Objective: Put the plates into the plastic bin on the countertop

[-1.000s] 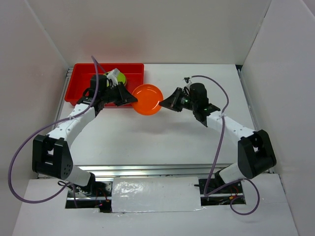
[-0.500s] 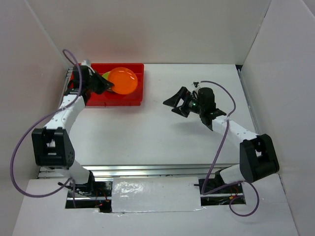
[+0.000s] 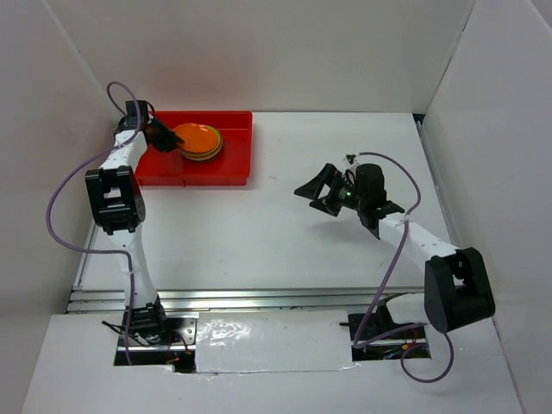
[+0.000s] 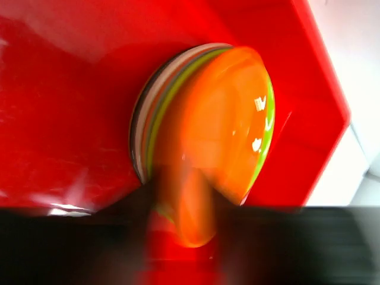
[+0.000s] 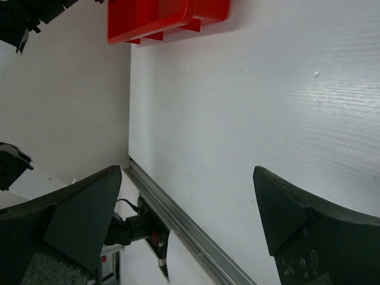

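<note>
While the left gripper sits at the left rim of the stack of plates, I read the whole job as turning on that one contact: the top orange plate lies immediately right of the gripper in the top view, flat on the pile, so any withdrawal has to go left and up, away from the rim, or it will drag the plate off. The stack stands near the middle of the bin, whose long side runs left to right along the far edge of the tabletop, and only the left arm is near it. My left wrist view is smeared; I see dark fingers on either side of the orange rim, with a lime edge under it, but I cannot tell whether the gripper has let go or is pinching. The right gripper hangs well apart over bare tabletop, jaws spread wide with nothing between them. A second ago both grippers met at this orange plate just in front of the bin's right end; half a second ago the left carried it tilted over the bin; now it is down, and the right arm has pulled back. I see no plate outside the bin.
</note>
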`<state>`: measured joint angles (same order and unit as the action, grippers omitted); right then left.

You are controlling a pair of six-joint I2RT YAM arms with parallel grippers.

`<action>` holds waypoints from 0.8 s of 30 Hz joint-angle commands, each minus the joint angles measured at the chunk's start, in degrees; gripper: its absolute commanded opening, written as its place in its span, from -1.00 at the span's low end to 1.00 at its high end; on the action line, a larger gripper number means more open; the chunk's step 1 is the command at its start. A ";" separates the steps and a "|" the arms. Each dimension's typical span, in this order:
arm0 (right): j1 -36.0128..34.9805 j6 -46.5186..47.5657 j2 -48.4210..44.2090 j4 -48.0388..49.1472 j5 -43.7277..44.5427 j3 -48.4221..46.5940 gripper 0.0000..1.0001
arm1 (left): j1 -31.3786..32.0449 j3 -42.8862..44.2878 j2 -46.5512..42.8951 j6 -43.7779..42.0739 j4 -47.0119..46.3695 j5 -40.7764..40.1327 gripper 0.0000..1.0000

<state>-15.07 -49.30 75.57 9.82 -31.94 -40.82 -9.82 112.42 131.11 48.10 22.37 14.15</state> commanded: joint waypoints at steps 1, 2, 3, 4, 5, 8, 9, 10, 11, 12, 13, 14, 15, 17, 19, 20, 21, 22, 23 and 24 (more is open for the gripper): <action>0.39 2.54 -1.92 -0.68 -0.05 -1.37 1.00 | 0.77 3.24 -3.58 0.07 1.26 -0.08 0.64; 0.39 2.71 -1.92 -0.60 -0.05 -1.63 1.00 | 1.12 3.07 -4.45 -0.54 1.71 -1.05 0.98; 0.39 2.72 -1.92 -0.60 -0.14 -1.72 1.00 | 1.30 2.89 -5.07 -0.81 1.89 -1.49 0.99; 0.31 2.72 -2.01 -0.68 0.04 -1.72 1.00 | 1.39 1.67 -5.94 -1.07 2.15 -2.02 0.99; 0.39 2.80 -2.01 -0.77 0.21 -1.72 1.00 | 1.47 0.53 -8.56 -1.77 1.72 -2.20 0.99; 0.22 3.85 -2.53 -2.52 2.05 -2.42 1.00 | 3.14 -2.20 -14.54 -4.66 4.85 -6.58 0.99; 0.04 4.47 -2.79 -3.40 2.93 -2.77 1.00 | 3.58 -2.47 -16.22 -5.29 6.53 -8.77 0.99; 0.04 5.26 -3.32 -6.11 5.20 -3.30 1.00 | 3.93 -3.25 -17.28 -5.82 8.29 -12.97 0.99; -0.05 6.83 -3.85 -7.53 6.62 -3.65 1.00 | 4.28 -4.04 -19.47 -7.21 10.65 -13.79 0.99; -0.13 7.89 -5.07 -8.93 8.02 -4.61 1.00 | 4.64 -4.84 -20.36 -7.84 11.63 -13.89 0.99; -0.13 8.60 -5.87 -11.90 9.34 -5.06 1.00 | 4.47 -5.89 -20.80 -8.54 12.77 -16.33 0.99; 0.39 10.00 -6.48 -13.15 11.44 -5.58 1.00 | 4.55 -5.98 -21.42 -9.42 14.18 -17.13 0.99; 0.57 10.71 -8.14 -14.12 11.99 -5.76 1.00 | 4.81 -6.33 -21.51 -10.03 16.98 -17.58 0.99; 1.44 12.20 -9.99 -17.55 13.40 -6.64 1.00 | 4.99 -7.30 -23.25 -10.48 20.42 -17.93 0.99; 1.27 15.09 -13.68 -22.09 16.88 -8.30 1.00 | 7.17 -14.75 -29.99 -11.35 19.12 -19.15 0.99; 0.58 16.07 -16.65 -24.22 19.26 -9.01 1.00 | 8.41 -19.21 -30.03 -11.36 18.16 -20.73 0.99; -0.13 18.08 -18.16 -28.68 22.25 -10.06 1.00 | 9.20 -20.91 -37.60 -12.23 18.15 -22.57 0.99; -1.00 18.79 -20.00 -31.16 26.02 -11.72 1.00 | 13.82 -22.23 -40.12 -12.76 18.84 -27.11 0.99; -2.41 19.32 -23.50 -33.62 31.71 -12.87 1.00 | 15.78 -23.55 -42.23 -13.46 21.20 -29.77 0.99; -3.12 20.46 -24.76 -38.08 35.34 -13.84 1.00 | 17.98 -23.74 -43.99 -13.82 23.05 -32.41 0.99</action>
<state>-15.99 -34.39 56.80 -17.08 -9.72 -49.63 1.52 88.84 95.74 37.50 41.60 -9.47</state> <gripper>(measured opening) 0.998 0.993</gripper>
